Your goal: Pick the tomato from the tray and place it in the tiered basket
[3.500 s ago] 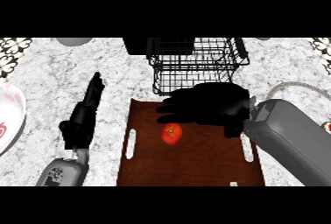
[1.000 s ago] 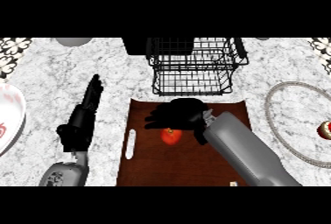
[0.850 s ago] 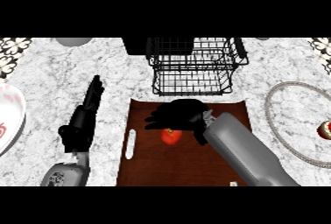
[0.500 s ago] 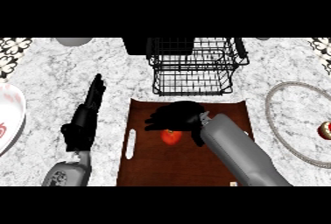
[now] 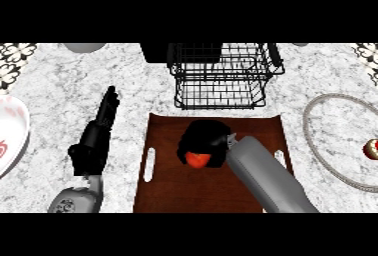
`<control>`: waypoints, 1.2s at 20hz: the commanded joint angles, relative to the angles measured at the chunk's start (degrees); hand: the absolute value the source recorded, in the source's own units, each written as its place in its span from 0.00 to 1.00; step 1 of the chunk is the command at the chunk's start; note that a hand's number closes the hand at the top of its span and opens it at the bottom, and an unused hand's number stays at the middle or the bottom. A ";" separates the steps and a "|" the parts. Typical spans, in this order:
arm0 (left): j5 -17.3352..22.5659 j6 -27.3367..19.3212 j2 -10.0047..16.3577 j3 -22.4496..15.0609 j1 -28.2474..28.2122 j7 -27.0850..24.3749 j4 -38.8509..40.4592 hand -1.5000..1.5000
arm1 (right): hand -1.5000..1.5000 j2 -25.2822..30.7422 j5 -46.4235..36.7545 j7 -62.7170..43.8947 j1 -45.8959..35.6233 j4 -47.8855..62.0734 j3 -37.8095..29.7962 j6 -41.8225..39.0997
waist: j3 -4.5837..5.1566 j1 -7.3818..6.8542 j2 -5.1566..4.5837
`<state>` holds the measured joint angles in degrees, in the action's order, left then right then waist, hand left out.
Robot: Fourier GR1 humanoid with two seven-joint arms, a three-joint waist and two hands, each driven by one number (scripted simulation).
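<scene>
The red tomato (image 5: 196, 159) is over the middle of the brown tray (image 5: 168, 192). The right hand (image 5: 205, 141) is on it. The black fingers curl round the tomato and hide its top, so only the lower red part peeks out. I cannot tell if the tomato sits on the tray or is a bit above it. The grey right forearm (image 5: 267, 176) comes in from the bottom and lies across the right side of the tray.

The tray has a white slot (image 5: 150, 164) in its left side. The tiered basket (image 5: 221, 75) is made of black wire. It stands just past the far end of the tray, and the counter (image 5: 59, 85) shows through its wires.

The left hand (image 5: 97, 134) is beside the tray on the left, over the white and grey counter. Its fingers are straight and point away.

On the right is a round glass lid with a grey rim. A small red and white thing (image 5: 370, 149) lies on it. At the left edge is a white plate (image 5: 13, 122) with red marks.
</scene>
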<state>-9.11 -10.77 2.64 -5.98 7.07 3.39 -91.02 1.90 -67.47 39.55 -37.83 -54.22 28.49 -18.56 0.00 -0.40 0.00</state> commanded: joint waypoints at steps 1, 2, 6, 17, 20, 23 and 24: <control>0.72 0.17 -0.44 2.22 3.96 -4.31 7.51 0.50 | 1.00 -1.08 -1.97 3.10 0.50 0.48 0.26 7.81 | 0.00 0.38 -0.21; -0.55 -0.36 -1.27 -0.78 0.18 0.02 0.22 0.50 | 1.00 -1.81 0.20 -0.35 -0.08 1.83 2.62 9.75 | -0.02 -0.42 -0.11; -1.19 -1.09 -2.43 0.00 3.66 -1.63 5.30 0.50 | 1.00 -1.85 3.25 -2.43 0.23 1.48 3.41 11.65 | -0.01 -0.24 -0.14; -0.16 -0.36 -0.42 1.36 0.35 -0.38 2.51 0.50 | 1.00 -1.90 -5.92 -63.30 2.24 0.71 -8.19 5.60 | 0.28 1.80 1.51; -0.15 -0.15 -1.27 0.43 0.31 -1.66 3.08 0.50 | 1.00 -1.90 -3.88 -76.72 -1.23 -4.52 -6.44 4.11 | 0.21 -0.33 1.36; 0.54 0.81 -1.33 0.31 1.41 -0.42 3.51 0.50 | 1.00 -1.90 -1.40 -88.94 -4.40 -11.26 -3.27 0.61 | 0.15 -0.57 1.40; 0.32 0.92 -0.78 0.78 2.61 -0.42 4.24 0.50 | 1.00 -1.90 -0.55 -93.01 -5.58 -13.39 -1.38 0.09 | 0.13 -0.82 1.18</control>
<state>-8.91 -10.32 1.97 -5.05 8.37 2.76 -87.69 0.00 -70.09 -38.45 -40.27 -61.29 23.90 -16.01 0.19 -0.44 1.35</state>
